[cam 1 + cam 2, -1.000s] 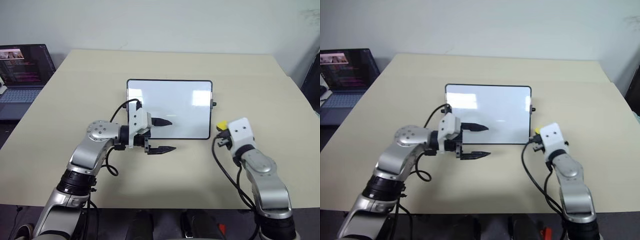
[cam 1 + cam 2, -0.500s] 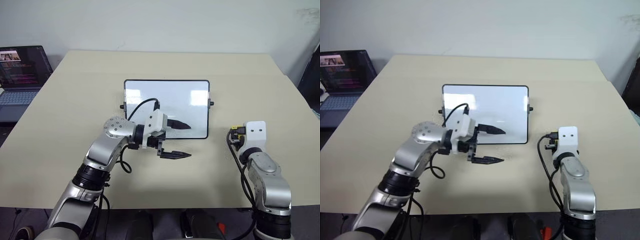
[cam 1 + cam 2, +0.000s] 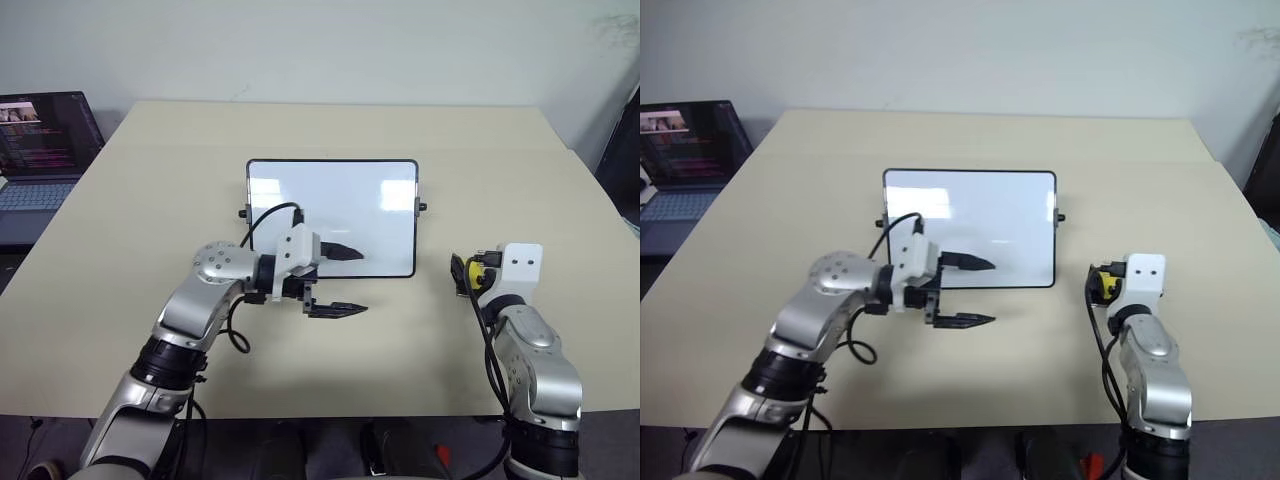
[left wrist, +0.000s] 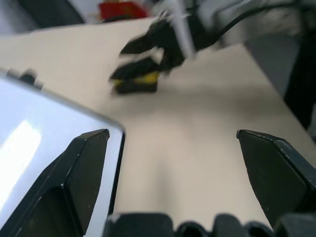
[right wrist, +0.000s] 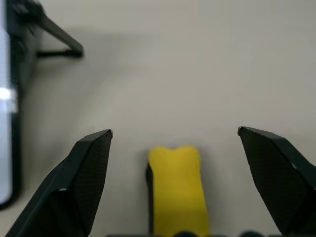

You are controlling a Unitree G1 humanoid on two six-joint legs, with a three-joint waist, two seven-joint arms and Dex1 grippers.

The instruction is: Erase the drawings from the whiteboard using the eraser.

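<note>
Since a second back, the right tool [image 5: 175,143] moved out from the whiteboard [image 3: 332,215] and opened wide — the eraser [image 5: 177,187] sat loose between its fingers. The whiteboard lay to that tool's left, with the wide-open, empty left tool [image 3: 340,280] nearer it.

Big beige table [image 3: 140,210] takes up most of the scene. Off its far left corner there's a dark laptop [image 3: 45,150], lid open, screen lit with rows of text. Plain pale wall [image 3: 330,45] behind everything.

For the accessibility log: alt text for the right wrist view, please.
The right pincer stands open over the beige table, the yellow eraser lying between its black fingers untouched. The whiteboard shows at the frame's edge.
</note>
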